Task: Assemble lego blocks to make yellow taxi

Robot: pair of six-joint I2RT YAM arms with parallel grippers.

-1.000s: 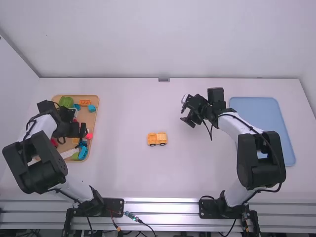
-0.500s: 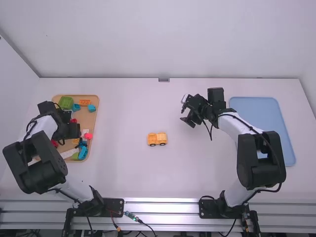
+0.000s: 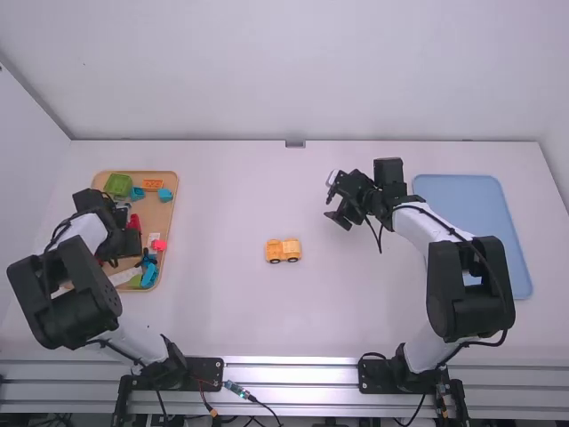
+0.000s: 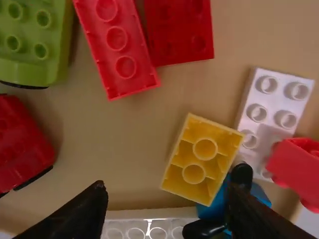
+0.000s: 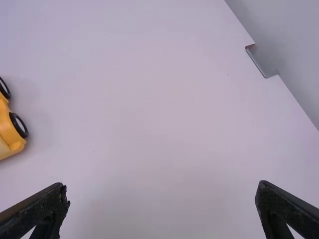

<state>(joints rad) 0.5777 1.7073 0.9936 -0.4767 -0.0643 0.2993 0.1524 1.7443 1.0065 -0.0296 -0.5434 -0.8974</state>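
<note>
My left gripper (image 3: 123, 247) is over the wooden tray (image 3: 162, 215) at the far left. From its wrist view, the left gripper (image 4: 164, 211) is open, its fingers either side of a gap with nothing held. A yellow brick (image 4: 202, 158) lies hollow side up near the right finger, beside a white brick (image 4: 275, 107). On the middle of the table stands an orange-yellow wheeled car piece (image 3: 283, 251), upright on its wheels; the same car piece (image 5: 9, 130) shows at the right wrist view's left edge. My right gripper (image 3: 338, 209) hangs behind and right of it; the right gripper (image 5: 162, 201) is open.
The tray also holds a green piece (image 4: 35, 40), a red brick (image 4: 117, 45), a red wheeled piece (image 4: 22, 142), a pink-red piece (image 4: 296, 172), blue pieces (image 3: 149, 274) and an orange brick (image 3: 153, 184). A blue tray (image 3: 471, 200) lies at the right.
The left gripper has shifted slightly to the front over the wooden tray, uncovering more of the red pieces. My right arm and the car piece have not moved.
</note>
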